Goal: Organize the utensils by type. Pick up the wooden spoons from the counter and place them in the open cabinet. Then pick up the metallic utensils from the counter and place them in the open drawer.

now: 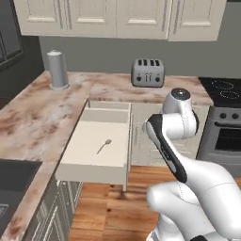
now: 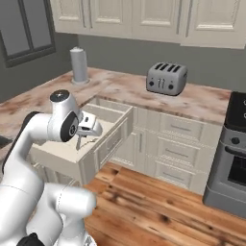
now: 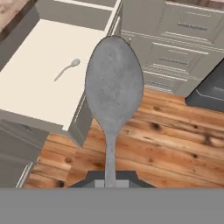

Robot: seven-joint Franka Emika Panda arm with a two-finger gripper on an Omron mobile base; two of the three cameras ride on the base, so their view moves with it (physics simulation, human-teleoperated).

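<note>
Marbled worktop (image 1: 42,117) runs along two walls of this kitchen, and from my screens I see the open drawer (image 1: 89,162) pulled out of the cream cabinets below it. My gripper (image 3: 110,183) is pinched tight on the thin handle of a grey metal spoon (image 3: 113,94); in the hand view the handle rises straight up from between the fingertips and the oval bowl stands broad-side to the camera. From that same view the held spoon hangs over the wooden floor (image 3: 166,144), just beside the drawer's front right corner and not above its interior. In the right base view I see the gripper (image 2: 82,139) at the end of the arm, in front of the drawer's near wall, with the spoon (image 2: 78,142) hanging down from it. A second metal spoon (image 1: 104,146) lies flat on the pale bottom of the drawer, well apart from the claw, its head toward the back. Farther out on the worktop stand a grey four-slot toaster (image 1: 148,72) and a grey cylinder (image 1: 57,69) near the corner. At the right sits a stove (image 1: 226,122)
</note>
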